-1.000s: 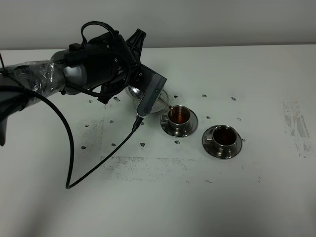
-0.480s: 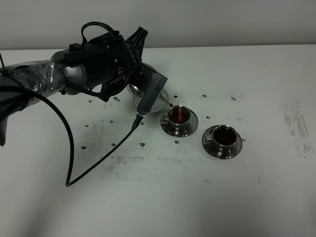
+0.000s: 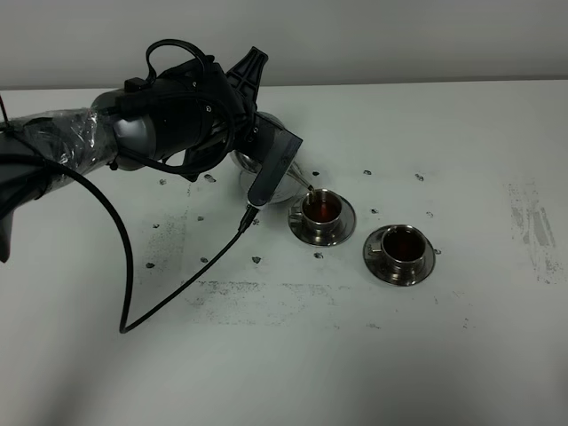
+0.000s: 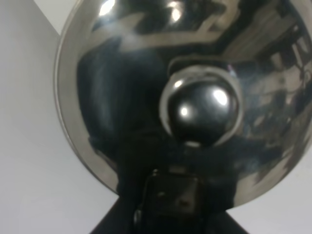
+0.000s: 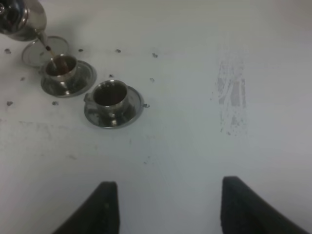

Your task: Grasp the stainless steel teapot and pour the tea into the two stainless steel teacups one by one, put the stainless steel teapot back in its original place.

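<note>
White tabletop, speckled with dark marks, and plenty going on at its left half; the left gripper (image 3: 244, 133) is clamped tight on the stainless steel teapot (image 3: 266, 169), tipped so its spout hangs over the near cup (image 3: 319, 209); a thin thread of tea (image 5: 48, 50) runs down into it in the right wrist view; that cup looks well filled with amber tea, and the far cup (image 3: 404, 244) beside it already holds tea too; so by my reckoning the pouring is nearly done, with only the righting of the pot and its return to the round tray (image 5: 58, 46) left; that tray sits just behind the near cup, partly under the pot; the right gripper (image 5: 165, 204) hangs well back with its jaws drawn in and nothing held; room to move is generous on the right half of the table (image 3: 497, 337); tighter by the saucers, where the spout and the dangling cable (image 3: 177, 293) pass close to the near cup.
</note>
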You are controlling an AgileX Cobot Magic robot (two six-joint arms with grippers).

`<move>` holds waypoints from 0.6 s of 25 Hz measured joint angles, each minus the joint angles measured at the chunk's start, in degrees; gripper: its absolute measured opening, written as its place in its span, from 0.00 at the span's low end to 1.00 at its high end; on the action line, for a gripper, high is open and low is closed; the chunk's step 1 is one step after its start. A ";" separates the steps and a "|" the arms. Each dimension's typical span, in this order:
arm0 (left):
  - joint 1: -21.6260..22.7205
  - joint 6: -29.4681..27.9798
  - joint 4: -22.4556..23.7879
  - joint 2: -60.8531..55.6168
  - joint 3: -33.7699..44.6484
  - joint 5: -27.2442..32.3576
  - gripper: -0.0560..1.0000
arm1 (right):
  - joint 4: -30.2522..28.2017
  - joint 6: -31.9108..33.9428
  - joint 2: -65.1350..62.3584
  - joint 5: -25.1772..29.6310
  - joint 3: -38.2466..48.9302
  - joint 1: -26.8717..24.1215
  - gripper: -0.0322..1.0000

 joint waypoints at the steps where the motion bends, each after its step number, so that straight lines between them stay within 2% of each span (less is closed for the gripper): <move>1: 0.00 0.00 0.00 0.00 0.00 -0.21 0.23 | 0.00 0.00 0.00 0.00 0.00 0.00 0.47; 15: 0.00 0.00 1.32 0.00 0.00 -0.62 0.23 | 0.00 0.00 0.00 0.00 0.00 0.00 0.47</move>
